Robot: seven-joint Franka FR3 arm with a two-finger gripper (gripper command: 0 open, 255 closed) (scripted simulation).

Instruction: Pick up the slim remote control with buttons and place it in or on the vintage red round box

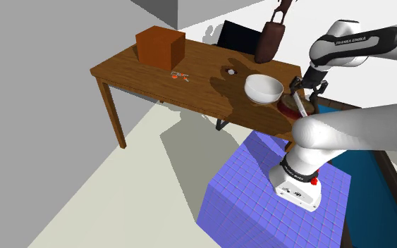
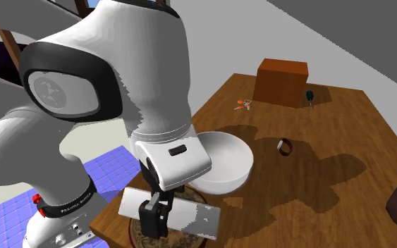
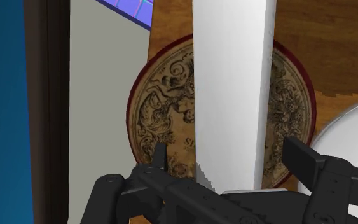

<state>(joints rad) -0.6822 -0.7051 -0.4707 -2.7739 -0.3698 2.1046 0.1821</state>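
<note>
The remote (image 3: pixel 231 76) is drawn as a plain white slim slab. It lies across the lid of the round box (image 3: pixel 165 102), which has a dark red rim and an ornate brown-gold top. My gripper (image 3: pixel 225 159) is open, with a finger on each side of the remote and a gap on both sides. From the second exterior view the remote (image 2: pixel 182 211) rests on the box (image 2: pixel 137 236) at the table's near corner, with the gripper (image 2: pixel 156 215) over it. The shoulder view has the gripper (image 1: pixel 308 95) above the box (image 1: pixel 287 107).
A white bowl (image 2: pixel 221 162) stands right beside the box. Farther along the wooden table (image 1: pixel 140 77) are a brown cube box (image 1: pixel 159 46), a small wristwatch (image 2: pixel 285 146) and a little red item (image 2: pixel 242 104). A dark bag (image 1: pixel 271 39) stands at the back. The table edge runs close by the box.
</note>
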